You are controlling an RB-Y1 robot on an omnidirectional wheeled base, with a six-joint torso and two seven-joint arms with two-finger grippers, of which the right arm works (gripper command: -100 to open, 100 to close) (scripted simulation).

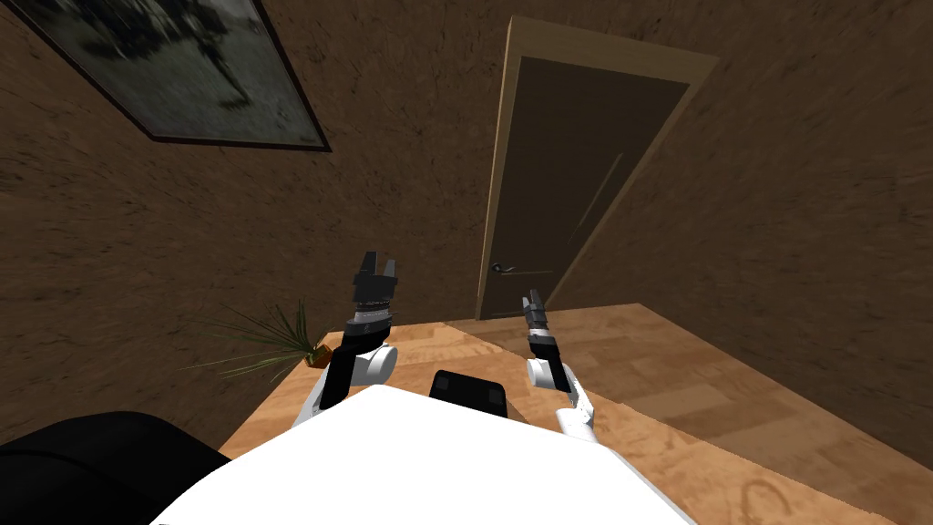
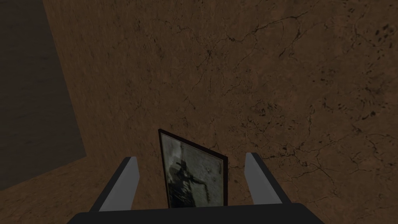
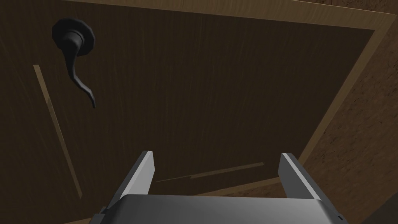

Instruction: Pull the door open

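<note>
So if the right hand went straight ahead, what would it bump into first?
Probably the dark door: the open right hand points at its panel, with the black handle off to one side. How far is unclear.

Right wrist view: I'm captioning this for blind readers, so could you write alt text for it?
The open right pincer points at a dark brown door, holding nothing. A dark lever handle sits on the door, off to one side of the pincer, untouched. A light wooden frame edges the door.
</note>
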